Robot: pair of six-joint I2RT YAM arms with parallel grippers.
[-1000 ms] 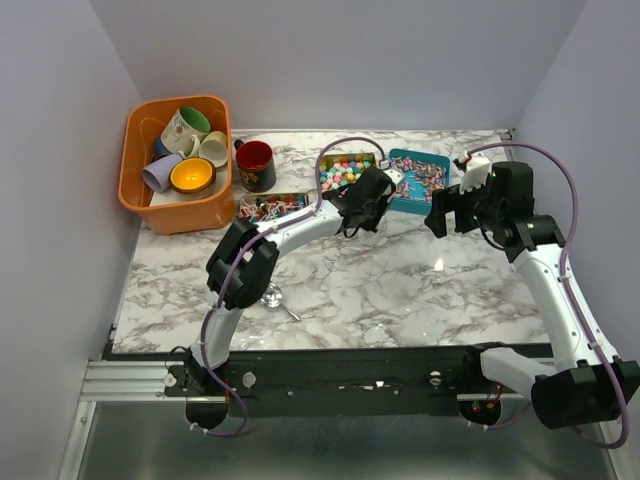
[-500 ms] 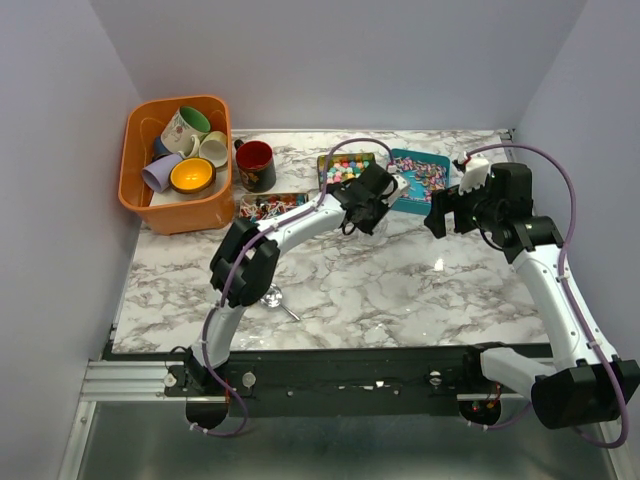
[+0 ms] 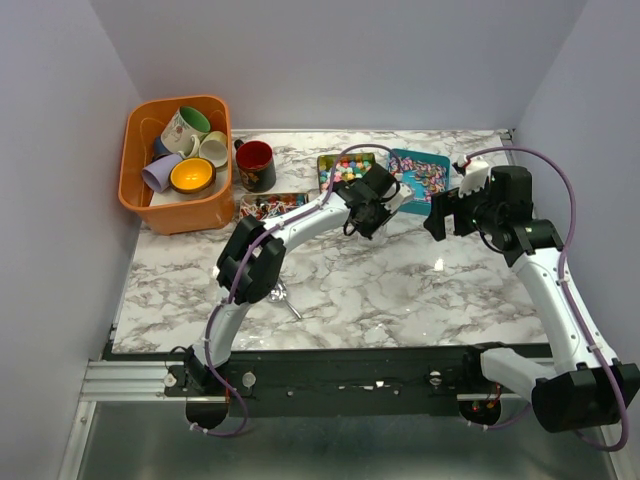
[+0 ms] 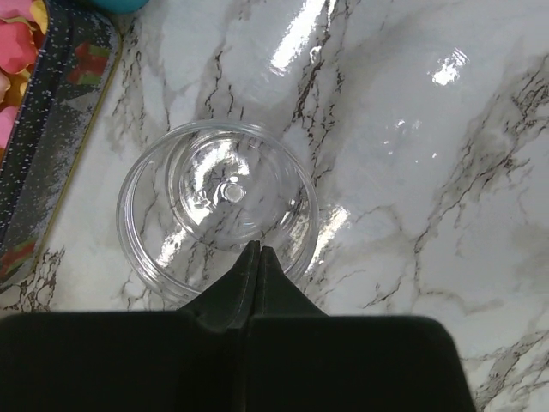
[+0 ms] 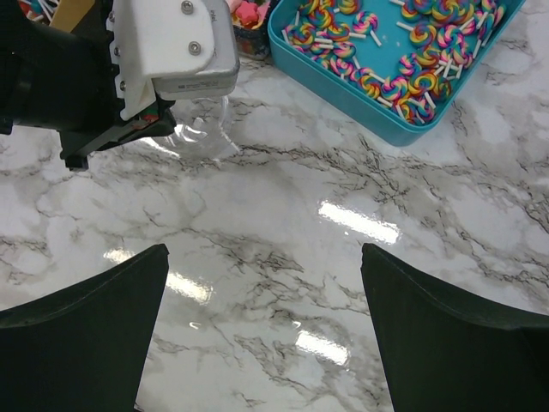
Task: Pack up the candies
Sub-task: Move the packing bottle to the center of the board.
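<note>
Spanning both arms, marble table [image 3: 400,290] bare at front, containers along back edge. Teal tray [image 5: 343,90] and tin [image 4: 60,129] hold candies [image 5: 412,51]. Clear jar [image 4: 214,184] just beside tin. Left gripper [image 4: 258,251] fingers pressed together over jar's near rim, apart from candies. Right gripper [image 5: 264,283] spread wide, near tray.

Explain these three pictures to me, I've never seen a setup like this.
Two robot arms are bolted to a marble-patterned table. One picture looks down from above; the other two come from wrist cameras. At the back sit an orange plastic basket of ceramic mugs, a dark red mug, a tin of small round candies and a teal tray of swirled lollipops. The left arm has its jaws shut, tips at a clear round jar's rim; whether they pinch it is unclear. The right arm has its jaws open, holding nothing.
</note>
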